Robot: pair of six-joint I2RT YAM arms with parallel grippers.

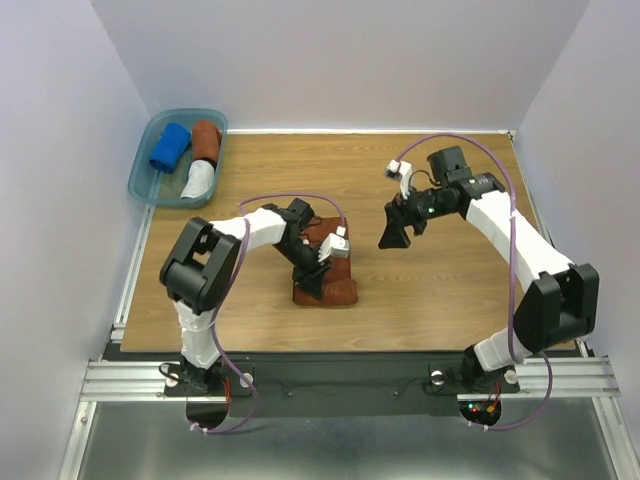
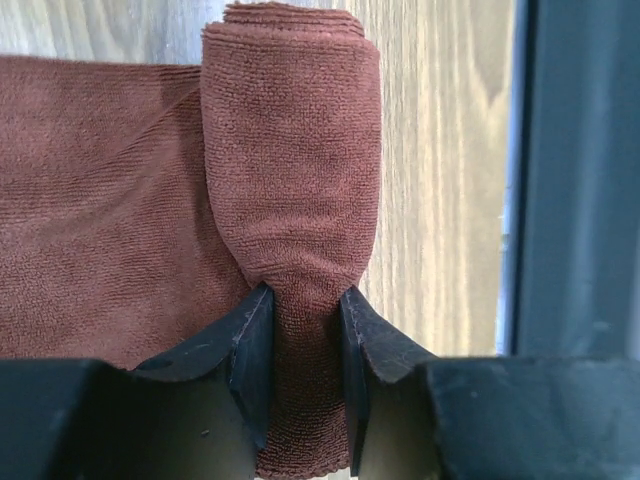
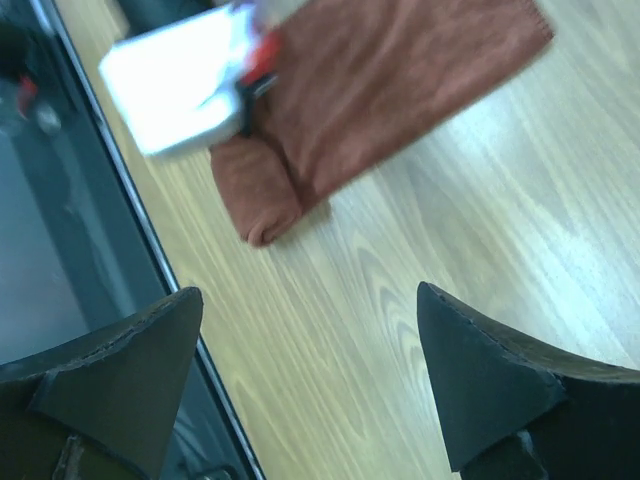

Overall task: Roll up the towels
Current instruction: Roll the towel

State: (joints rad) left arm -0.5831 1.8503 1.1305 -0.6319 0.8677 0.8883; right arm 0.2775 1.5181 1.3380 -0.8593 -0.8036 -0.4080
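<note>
A rust-brown towel (image 1: 335,290) lies on the wooden table, partly rolled at its near end. In the left wrist view my left gripper (image 2: 305,305) is shut on the rolled part of the rust-brown towel (image 2: 295,170), with the flat part spread to the left. My left gripper (image 1: 312,280) sits low on the towel. My right gripper (image 1: 392,236) is open and empty, raised to the right of the towel; its view shows the towel (image 3: 380,90) and the roll's end (image 3: 258,190) ahead of its fingers (image 3: 480,370). A light grey towel (image 1: 197,180) lies rolled in the tub.
A translucent blue tub (image 1: 146,150) at the back left corner holds a blue roll (image 1: 170,146), a brown roll (image 1: 205,140) and the grey one. The table's near edge and metal rail (image 1: 330,375) run just beyond the towel roll.
</note>
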